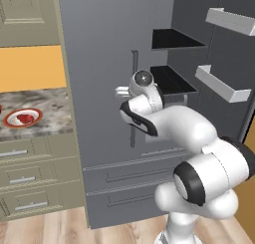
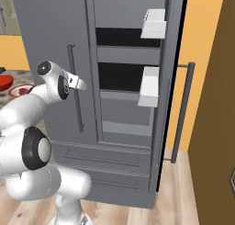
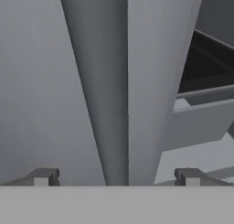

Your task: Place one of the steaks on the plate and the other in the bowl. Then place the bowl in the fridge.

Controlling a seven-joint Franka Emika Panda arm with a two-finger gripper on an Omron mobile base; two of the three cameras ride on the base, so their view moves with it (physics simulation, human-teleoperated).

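The grey fridge has its left door closed and its right door swung open, showing dark shelves. My gripper is open and empty, close in front of the left door beside its vertical bar handle. In the hand view the fingertips stand wide apart before the door's edge. On the counter to the left, the plate carries a red steak. The red bowl sits behind it; its contents are hidden.
The open right door carries white bins and a long handle. Drawers run below the fridge doors. Counter drawers stand at left and a wooden panel at right.
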